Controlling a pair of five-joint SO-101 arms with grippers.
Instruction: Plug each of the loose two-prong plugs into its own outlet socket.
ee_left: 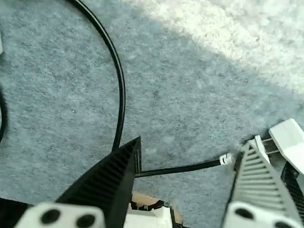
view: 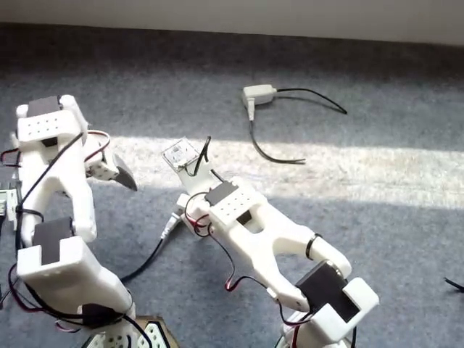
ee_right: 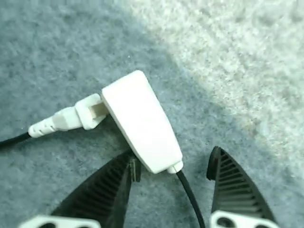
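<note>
left tool (ee_left: 192, 142) wide, black cable (ee_left: 121, 85) beside | right tool (ee_right: 173, 154) wide, socket (ee_right: 140, 118) between | carpet (view: 362, 239)

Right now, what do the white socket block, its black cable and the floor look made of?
Socket block: smooth white moulded plastic, judging by its faint, even sheen.
Cable: matte black, likely rubbery insulation, since it curves freely.
Floor: grey short-pile carpet with visibly fuzzy fibres.

A plug (ee_right: 64, 119) sits against one end of a socket (ee_right: 140, 121) just by the right gripper (ee_right: 174, 159), with another socket (view: 259, 93) well behind it.
</note>
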